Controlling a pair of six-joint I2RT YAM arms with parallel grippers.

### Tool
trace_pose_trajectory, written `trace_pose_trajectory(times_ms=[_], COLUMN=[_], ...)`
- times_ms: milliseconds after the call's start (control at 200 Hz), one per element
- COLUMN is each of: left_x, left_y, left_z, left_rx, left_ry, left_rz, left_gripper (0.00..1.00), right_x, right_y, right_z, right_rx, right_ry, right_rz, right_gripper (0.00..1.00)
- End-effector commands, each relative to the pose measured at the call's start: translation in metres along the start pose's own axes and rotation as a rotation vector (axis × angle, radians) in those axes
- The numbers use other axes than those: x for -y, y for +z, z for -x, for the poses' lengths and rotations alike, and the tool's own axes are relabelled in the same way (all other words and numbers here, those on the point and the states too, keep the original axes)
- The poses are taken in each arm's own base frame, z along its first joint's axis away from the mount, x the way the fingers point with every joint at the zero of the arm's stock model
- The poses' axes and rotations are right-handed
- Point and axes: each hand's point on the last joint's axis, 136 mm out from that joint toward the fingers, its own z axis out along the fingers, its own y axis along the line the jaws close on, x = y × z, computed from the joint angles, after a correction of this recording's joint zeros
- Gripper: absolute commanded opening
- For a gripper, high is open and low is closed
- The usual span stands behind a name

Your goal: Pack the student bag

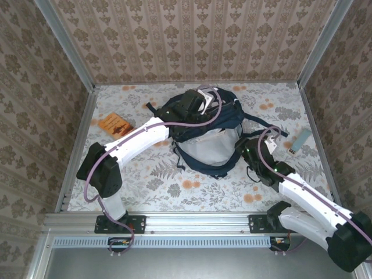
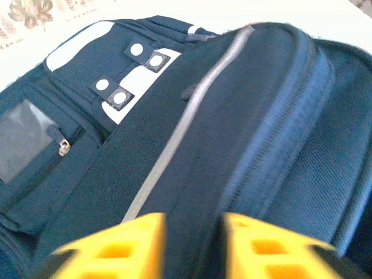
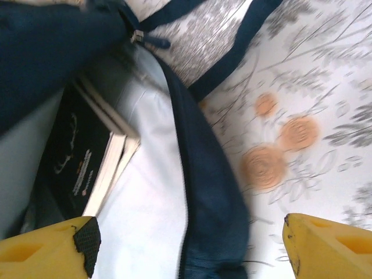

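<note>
With the student bag (image 1: pixel 229 116) lying mid-tabletop (image 1: pixel 151 186), nearer the far edge, your left gripper (image 2: pixel 189 232) pinching its top flap (image 2: pixel 174 145) and your right gripper (image 3: pixel 187 235) spread wide over the opening's rim (image 3: pixel 197 174), a slipping flap could drop shut and block whatever you pack next.

even bright overhead light, soft shadows — both wrist views mostly sharp, top corner of left wrist view blown out

Navy student bag (image 1: pixel 203 119) w/ pale lining; floral table (image 1: pixel 174 186).
</note>
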Motion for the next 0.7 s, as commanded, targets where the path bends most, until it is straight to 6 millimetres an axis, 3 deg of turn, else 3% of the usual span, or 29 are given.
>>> trace_pose_trajectory(times_ms=[0, 95, 205, 345, 510, 695], left_x=[-0.018, -0.033, -0.065, -0.129, -0.216, -0.281], left_y=[-0.023, -0.027, -0.036, -0.050, -0.072, -0.080], left_z=[0.012, 0.000, -0.014, -0.038, -0.077, -0.108], left_rx=[0.058, 0.049, 0.046, 0.036, -0.014, -0.032], left_ry=[-0.111, -0.153, -0.212, -0.309, -0.473, -0.654], left_rz=[0.001, 0.037, 0.121, 0.283, 0.479, 0.530], left_gripper=[0.55, 0.69, 0.80, 0.89, 1.00, 1.00], right_x=[0.017, 0.008, -0.003, -0.019, -0.046, -0.063], right_y=[-0.019, -0.027, -0.030, -0.025, -0.014, -0.004], right_z=[0.028, 0.038, 0.042, 0.032, 0.004, -0.015], right_rx=[0.109, 0.131, 0.122, 0.064, -0.084, -0.155], right_ry=[-0.098, -0.141, -0.181, -0.220, -0.312, -0.347], right_rz=[-0.107, -0.095, -0.079, -0.022, 0.074, 0.114], right_gripper=[0.85, 0.86, 0.87, 0.90, 0.96, 1.00])
